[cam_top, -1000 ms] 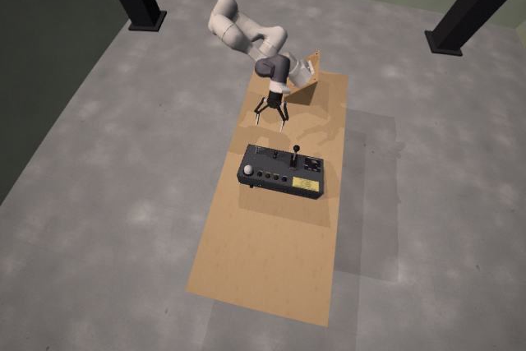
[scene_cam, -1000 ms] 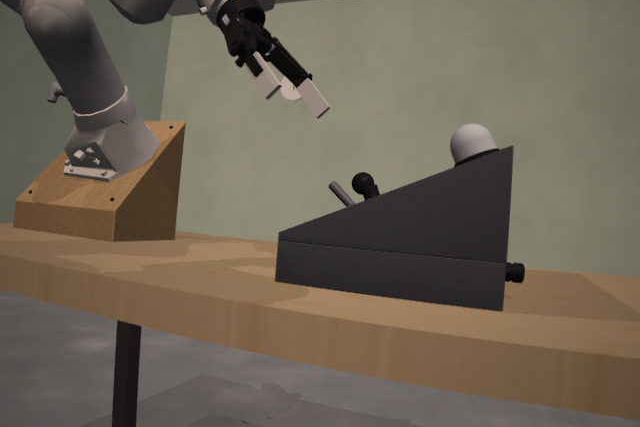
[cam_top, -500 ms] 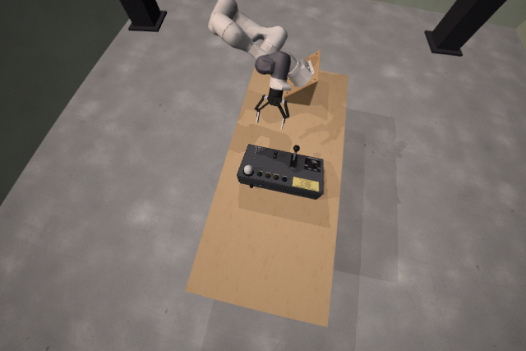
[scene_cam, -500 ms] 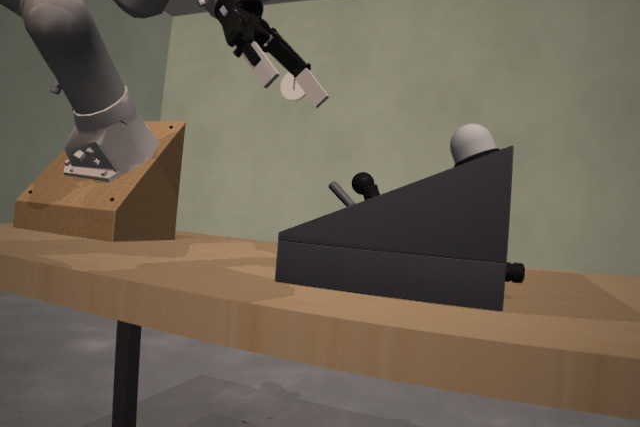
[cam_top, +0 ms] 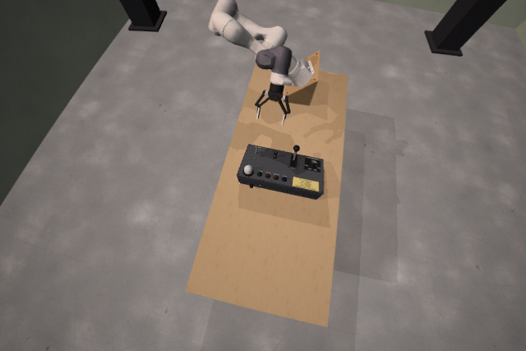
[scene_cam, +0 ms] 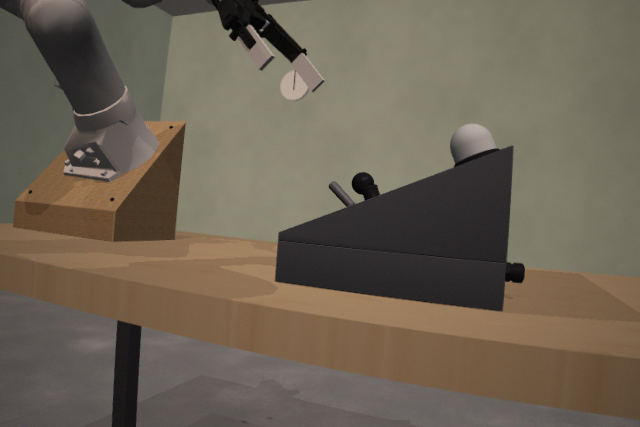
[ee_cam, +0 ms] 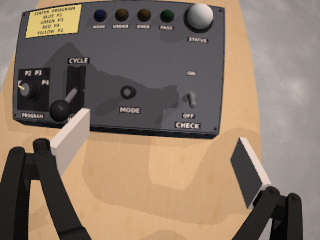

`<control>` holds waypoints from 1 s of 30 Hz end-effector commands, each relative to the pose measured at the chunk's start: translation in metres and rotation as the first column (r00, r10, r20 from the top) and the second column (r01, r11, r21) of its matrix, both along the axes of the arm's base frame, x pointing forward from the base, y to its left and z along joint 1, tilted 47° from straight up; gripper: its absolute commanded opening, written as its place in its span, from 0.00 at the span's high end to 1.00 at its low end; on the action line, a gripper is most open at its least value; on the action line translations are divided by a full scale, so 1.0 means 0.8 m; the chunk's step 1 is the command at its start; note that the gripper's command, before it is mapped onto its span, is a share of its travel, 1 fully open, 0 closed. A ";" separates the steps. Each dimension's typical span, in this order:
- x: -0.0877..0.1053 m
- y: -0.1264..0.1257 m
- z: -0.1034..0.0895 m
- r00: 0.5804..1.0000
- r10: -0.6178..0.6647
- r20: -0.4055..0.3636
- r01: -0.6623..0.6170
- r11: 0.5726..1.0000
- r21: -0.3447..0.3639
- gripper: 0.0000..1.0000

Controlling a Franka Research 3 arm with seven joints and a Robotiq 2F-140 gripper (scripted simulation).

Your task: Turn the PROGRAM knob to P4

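Observation:
The dark wedge-shaped console [cam_top: 281, 171] stands on the wooden table; it also shows in the side view [scene_cam: 408, 246] and the wrist view [ee_cam: 120, 70]. The black PROGRAM knob [ee_cam: 28, 92] sits at the panel's left in the wrist view, with marks P2, P3, P4 around it; in the overhead view the knob [cam_top: 313, 164] is at the console's right. My gripper [cam_top: 270, 116] is open and empty, hanging in the air above the table between the arm's base and the console, apart from it. It shows high up in the side view [scene_cam: 286, 63]; its fingers frame the table in the wrist view.
The panel also holds a CYCLE lever with a black ball [ee_cam: 62, 108], a MODE button [ee_cam: 127, 94], a CHECK toggle [ee_cam: 190, 99], several coloured buttons [ee_cam: 134, 15], a white dome [ee_cam: 199, 16] and a yellow label [ee_cam: 54, 20]. The arm's wooden base wedge [scene_cam: 103, 189] stands behind.

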State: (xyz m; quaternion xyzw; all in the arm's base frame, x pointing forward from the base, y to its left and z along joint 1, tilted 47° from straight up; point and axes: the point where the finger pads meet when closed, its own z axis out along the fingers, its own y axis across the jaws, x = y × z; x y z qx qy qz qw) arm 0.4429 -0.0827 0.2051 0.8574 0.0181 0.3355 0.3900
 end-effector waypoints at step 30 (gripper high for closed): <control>0.064 0.061 -0.060 0.985 -0.088 -0.149 0.084 0.996 -0.034 0.00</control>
